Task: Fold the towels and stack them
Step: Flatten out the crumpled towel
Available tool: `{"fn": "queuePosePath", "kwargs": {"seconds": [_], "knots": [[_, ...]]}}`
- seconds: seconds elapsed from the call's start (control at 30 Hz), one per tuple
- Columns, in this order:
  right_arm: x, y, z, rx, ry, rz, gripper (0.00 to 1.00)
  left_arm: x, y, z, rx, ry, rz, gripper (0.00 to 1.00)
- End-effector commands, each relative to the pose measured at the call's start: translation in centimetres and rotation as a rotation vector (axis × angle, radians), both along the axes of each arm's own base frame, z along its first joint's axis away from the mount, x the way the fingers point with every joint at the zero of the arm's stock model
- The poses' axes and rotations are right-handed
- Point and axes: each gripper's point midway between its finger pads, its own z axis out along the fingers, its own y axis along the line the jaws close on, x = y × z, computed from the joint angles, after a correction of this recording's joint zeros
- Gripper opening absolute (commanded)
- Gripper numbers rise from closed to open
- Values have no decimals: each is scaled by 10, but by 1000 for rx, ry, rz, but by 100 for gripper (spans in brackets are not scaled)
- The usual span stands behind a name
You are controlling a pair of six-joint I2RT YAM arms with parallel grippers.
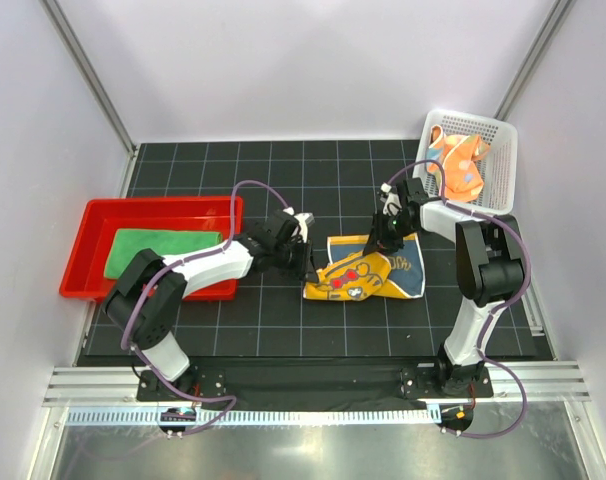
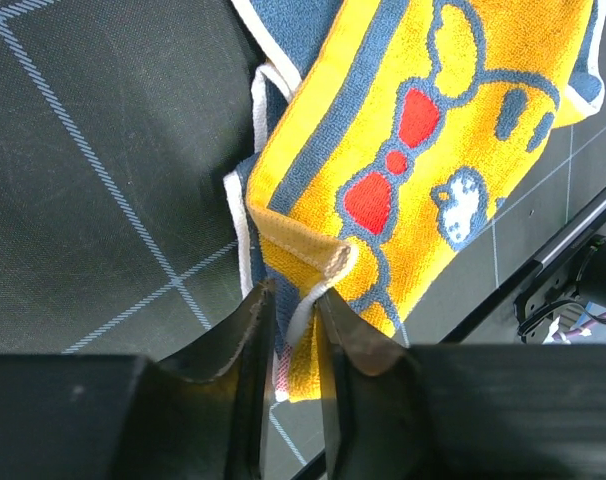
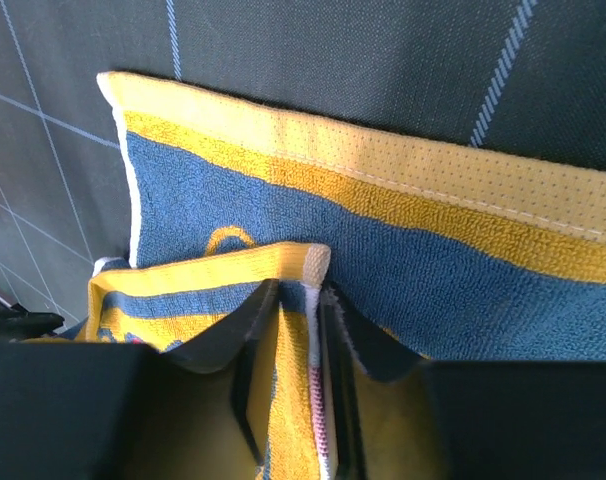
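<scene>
Nipping tiger towel (image 1: 366, 276) corners — left pincer (image 2: 295, 297), right pincer (image 3: 301, 292)

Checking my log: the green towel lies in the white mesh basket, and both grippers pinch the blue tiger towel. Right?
No: the top view shows the green towel in the red tray, not the basket. The left gripper and right gripper do pinch the blue tiger towel.

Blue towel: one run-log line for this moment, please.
blue towel: half folded | left tool: shut on edge | right tool: shut on edge | green towel: in tray | orange towel: in basket
</scene>
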Motion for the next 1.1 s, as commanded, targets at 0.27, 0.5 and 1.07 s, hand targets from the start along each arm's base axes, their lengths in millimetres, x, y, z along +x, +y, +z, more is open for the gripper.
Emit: {"fn": "queuePosePath", "kwargs": {"seconds": [0.27, 0.5, 1.07], "knots": [[16, 2, 20, 10, -88, 12, 15, 11, -11, 12, -37, -41, -8, 43], [16, 0, 19, 0, -88, 3, 12, 9, -9, 9, -30, -38, -10, 16], [28, 10, 29, 59, -121, -6, 34, -7, 15, -5, 27, -11, 42, 38]]}}
